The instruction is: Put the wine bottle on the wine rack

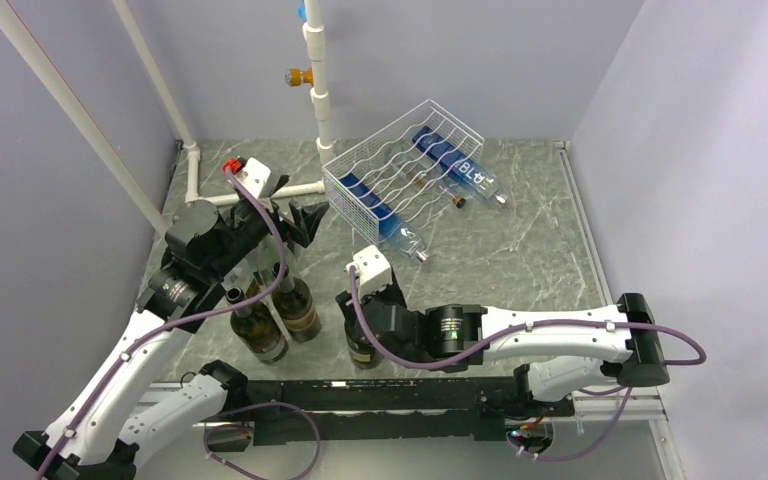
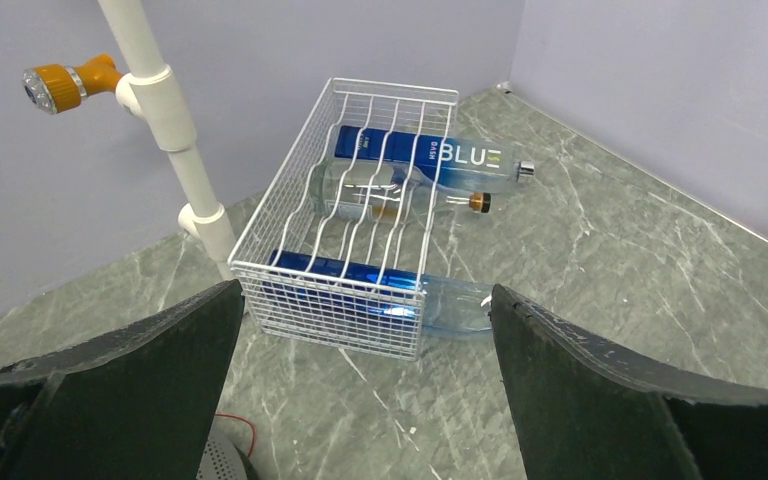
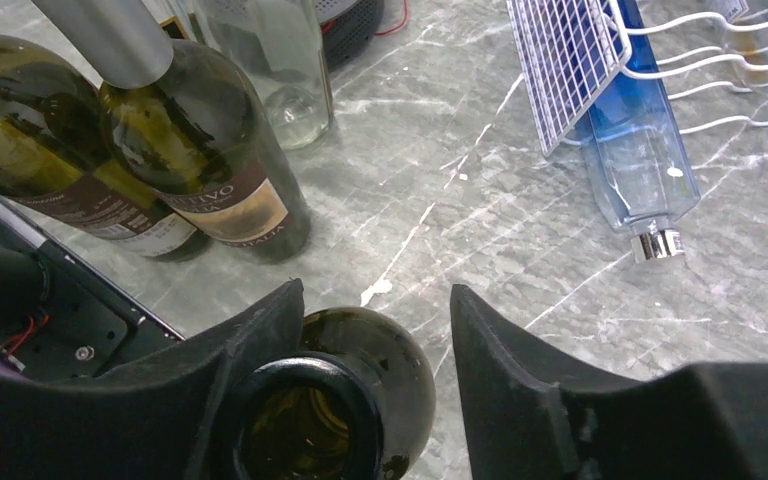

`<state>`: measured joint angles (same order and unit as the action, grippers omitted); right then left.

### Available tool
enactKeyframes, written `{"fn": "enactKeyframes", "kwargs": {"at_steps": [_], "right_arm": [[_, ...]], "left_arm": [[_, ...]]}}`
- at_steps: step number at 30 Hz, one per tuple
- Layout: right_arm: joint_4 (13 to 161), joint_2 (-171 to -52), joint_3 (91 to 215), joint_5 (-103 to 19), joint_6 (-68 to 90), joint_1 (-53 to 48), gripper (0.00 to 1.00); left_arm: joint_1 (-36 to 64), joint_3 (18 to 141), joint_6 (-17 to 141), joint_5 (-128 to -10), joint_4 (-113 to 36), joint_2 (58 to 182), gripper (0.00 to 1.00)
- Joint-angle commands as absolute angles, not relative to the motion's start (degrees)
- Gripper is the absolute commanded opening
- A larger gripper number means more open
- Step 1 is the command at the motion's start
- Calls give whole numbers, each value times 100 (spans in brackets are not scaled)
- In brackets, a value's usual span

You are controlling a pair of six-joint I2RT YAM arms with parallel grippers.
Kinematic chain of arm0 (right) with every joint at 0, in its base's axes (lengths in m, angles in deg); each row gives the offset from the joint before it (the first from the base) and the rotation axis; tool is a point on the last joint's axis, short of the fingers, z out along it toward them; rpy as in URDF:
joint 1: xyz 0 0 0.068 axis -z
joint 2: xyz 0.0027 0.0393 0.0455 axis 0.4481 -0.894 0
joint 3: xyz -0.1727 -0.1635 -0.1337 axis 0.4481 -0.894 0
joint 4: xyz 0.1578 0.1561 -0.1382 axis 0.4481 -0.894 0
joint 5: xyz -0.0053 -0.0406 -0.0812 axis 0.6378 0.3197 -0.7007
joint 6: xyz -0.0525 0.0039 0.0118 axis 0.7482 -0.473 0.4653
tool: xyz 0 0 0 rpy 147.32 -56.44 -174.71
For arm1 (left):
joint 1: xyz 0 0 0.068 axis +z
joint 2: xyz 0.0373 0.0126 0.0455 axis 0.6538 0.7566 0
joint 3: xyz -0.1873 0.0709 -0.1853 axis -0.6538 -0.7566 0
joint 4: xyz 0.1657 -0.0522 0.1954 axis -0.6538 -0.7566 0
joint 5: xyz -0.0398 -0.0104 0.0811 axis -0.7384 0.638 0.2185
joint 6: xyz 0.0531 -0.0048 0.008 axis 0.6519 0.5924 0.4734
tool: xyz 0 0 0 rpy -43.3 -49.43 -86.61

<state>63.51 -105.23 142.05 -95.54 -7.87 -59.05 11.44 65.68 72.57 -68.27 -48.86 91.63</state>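
Where the top view shows bare grey-green veined table (image 1: 530,255) right of the wine rack (image 1: 400,165), I have open room; walls close three sides.

- Rack: white wavy wire, boxy, set askew, blue bottles (image 1: 465,165) lying inside.
- Wine bottle (image 1: 360,348): near my bases, well apart from the rack.

Left wrist view: my left gripper (image 2: 365,290) is spread wide and holds nothing, with the rack ahead.

Right wrist view:
- Bottle: dark green glass, round open mouth, upright, long axis vertical.
- My right gripper (image 3: 375,300): straddles the neck, jaws half-parted, one pad clear of the glass.
- Two labelled bottles (image 3: 210,170) crowd the left.
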Motion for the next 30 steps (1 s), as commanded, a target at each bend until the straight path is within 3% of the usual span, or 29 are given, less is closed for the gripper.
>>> {"fn": "enactKeyframes", "kwargs": {"at_steps": [1, 3, 7, 11, 16, 19, 30], "right_arm": [[6438, -10351, 14149, -9760, -999, -5910, 55], [6487, -10349, 14123, -9738, -1011, -5895, 45], [6339, -10321, 14237, -9619, -1068, -5664, 0], [6259, -9951, 14113, -9010, -1280, -4999, 0], [6735, -8945, 13291, -6695, -1707, -3218, 0], [6637, -8614, 13114, -5971, -1871, -2299, 0], [6940, -8766, 12474, -2644, -2586, 1428, 0]], "left_arm": [[1104, 6820, 7144, -6924, -4819, 9089, 100], [1095, 6821, 7139, -6913, -4819, 9059, 99], [1091, 6800, 7110, -6885, -4797, 9024, 99], [1086, 6864, 7082, -6923, -4866, 9083, 99], [1086, 6848, 7073, -6887, -4847, 9055, 99], [1086, 6839, 7051, -6918, -4836, 9033, 99], [1003, 6820, 7102, -6745, -4849, 9033, 99]]}}
